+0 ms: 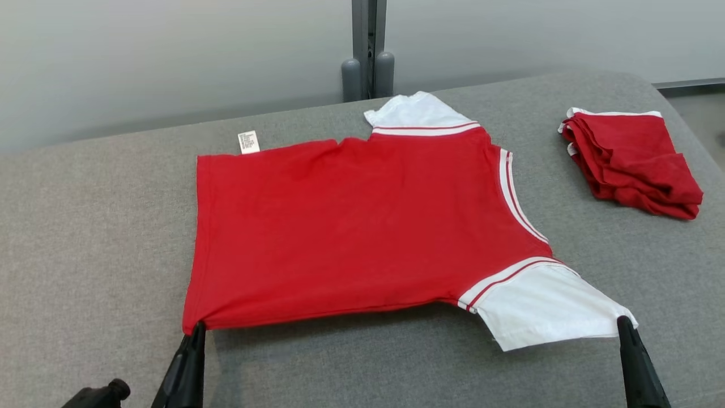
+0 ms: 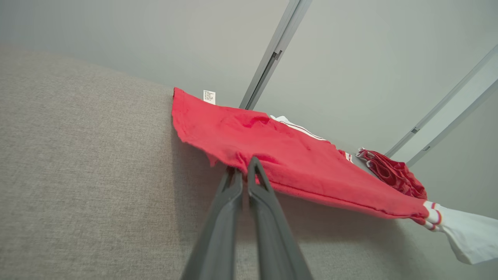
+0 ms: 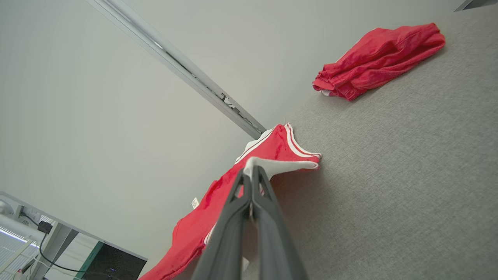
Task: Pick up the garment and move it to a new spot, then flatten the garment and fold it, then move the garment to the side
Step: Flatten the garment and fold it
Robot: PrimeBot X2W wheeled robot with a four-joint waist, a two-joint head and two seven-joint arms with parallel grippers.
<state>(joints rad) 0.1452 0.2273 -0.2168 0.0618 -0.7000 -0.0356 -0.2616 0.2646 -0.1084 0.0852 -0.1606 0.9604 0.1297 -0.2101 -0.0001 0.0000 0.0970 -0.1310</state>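
The garment (image 1: pixel 351 232) is a red shirt with white sleeves and white-striped trim, spread wide across the grey table (image 1: pixel 85 255). My left gripper (image 1: pixel 197 327) is shut on its near left hem corner, and the red cloth (image 2: pixel 272 155) is pinched between the dark fingers (image 2: pixel 255 167) in the left wrist view. At the near right, my right gripper (image 1: pixel 624 323) is shut on the tip of the white sleeve (image 1: pixel 544 306). The white sleeve cloth (image 3: pixel 272 165) sits between the closed fingers (image 3: pixel 253 175) there. The near edge hangs slightly lifted off the table.
A second red garment (image 1: pixel 634 161), folded into a pile, lies at the table's far right; it also appears as a red pile (image 3: pixel 377 58) in the right wrist view. A grey post (image 1: pixel 368 51) stands behind the table against a pale wall.
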